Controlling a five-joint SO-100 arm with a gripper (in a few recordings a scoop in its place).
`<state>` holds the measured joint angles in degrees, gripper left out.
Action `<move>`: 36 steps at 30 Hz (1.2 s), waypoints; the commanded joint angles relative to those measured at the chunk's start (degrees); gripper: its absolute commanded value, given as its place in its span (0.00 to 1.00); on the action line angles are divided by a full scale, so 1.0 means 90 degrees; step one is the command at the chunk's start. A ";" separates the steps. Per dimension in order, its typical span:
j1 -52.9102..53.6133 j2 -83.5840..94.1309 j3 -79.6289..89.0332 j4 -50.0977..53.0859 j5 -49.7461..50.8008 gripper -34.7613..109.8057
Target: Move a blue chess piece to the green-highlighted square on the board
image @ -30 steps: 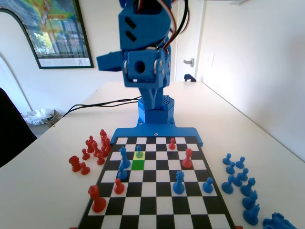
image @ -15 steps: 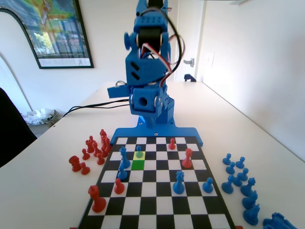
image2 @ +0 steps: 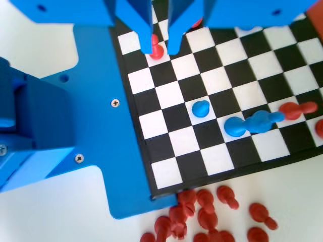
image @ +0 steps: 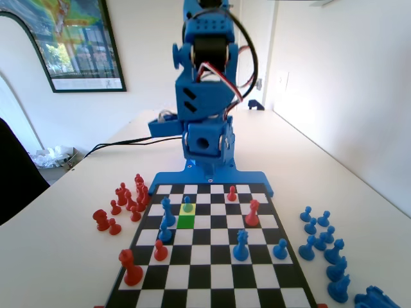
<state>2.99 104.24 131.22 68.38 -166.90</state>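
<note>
The blue chess piece [image: 187,204], a small greenish-blue pawn, stands on a pale yellow square, one square beyond the green-highlighted square [image: 186,222] on the board [image: 212,282]. In the wrist view that pawn [image2: 201,108] stands alone on a white square, right of and below my gripper [image2: 160,49]. The gripper hangs open over the board's edge by the arm's base. A red pawn [image2: 158,50] shows through the gap between the jaws, lower down and not held. In the fixed view the blue wrist [image: 205,142] hovers above the board's far end.
A taller blue piece [image: 168,212] stands just left of the pawn in the fixed view. Red pieces [image: 252,212] and blue pieces [image: 241,245] dot the board. Red pieces [image: 125,202] cluster on the table to the left, blue ones [image: 321,240] to the right.
The arm has swung from high up down toward the board's far end, and the wrist now sits lower and nearer the base. No piece has moved.
</note>
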 commanded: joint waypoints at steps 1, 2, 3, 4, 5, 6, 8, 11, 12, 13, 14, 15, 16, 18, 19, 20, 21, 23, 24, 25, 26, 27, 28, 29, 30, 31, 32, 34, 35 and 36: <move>0.0186 -0.0068 -0.0449 -0.0068 -0.1846 0.29; 0.0225 -0.0156 -0.0449 -0.0176 -0.1875 0.29; 0.0264 -0.0254 -0.0449 -0.0283 -0.1914 0.29; 0.0322 -0.0342 -0.0469 -0.0361 -0.1943 0.29; 0.0361 -0.0400 -0.0469 -0.0449 -0.1963 0.29; 0.0410 -0.0439 -0.0459 -0.0557 -0.1992 0.29; 0.0518 -0.0547 -0.0547 -0.0625 -0.2061 0.29; 0.0703 -0.0645 -0.0645 -0.0693 -0.2178 0.29; 0.0752 -0.0674 -0.0674 -0.0723 -0.2197 0.29; 0.0781 -0.0713 -0.0684 -0.0781 -0.2207 0.29; 0.0801 -0.0732 -0.0693 -0.0830 -0.2207 0.29; 0.0830 -0.0752 -0.0723 -0.0859 -0.2197 0.29; 0.0859 -0.0781 -0.0762 -0.0859 -0.2197 0.29; 0.0908 -0.0840 -0.0820 -0.0869 -0.2207 0.30; 0.0928 -0.0869 -0.0840 -0.0908 -0.2207 0.30; 0.0937 -0.0889 -0.0850 -0.0947 -0.2207 0.30; 0.0957 -0.0908 -0.0840 -0.0986 -0.2227 0.30; 0.0996 -0.0947 -0.0791 -0.1104 -0.2295 0.30; 0.1006 -0.0986 -0.0752 -0.1162 -0.2314 0.30; 0.1016 -0.1006 -0.0723 -0.1230 -0.2314 0.30; 0.1025 -0.1035 -0.0693 -0.1279 -0.2314 0.30; 0.1035 -0.1074 -0.0693 -0.1309 -0.2324 0.30; 0.1045 -0.1113 -0.0693 -0.1318 -0.2324 0.30; 0.1045 -0.1152 -0.0703 -0.1348 -0.2324 0.30; 0.1045 -0.1182 -0.0703 -0.1387 -0.2334 0.30; 0.1055 -0.1211 -0.0674 -0.1436 -0.2344 0.30; 0.1055 -0.1230 -0.0645 -0.1504 -0.2344 0.30; 0.1074 -0.1260 -0.0596 -0.1582 -0.2363 0.30; 0.1084 -0.1270 -0.0576 -0.1621 -0.2363 0.30; 0.1084 -0.1279 -0.0566 -0.1650 -0.2363 0.30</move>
<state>12.22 91.49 127.53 53.96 -166.90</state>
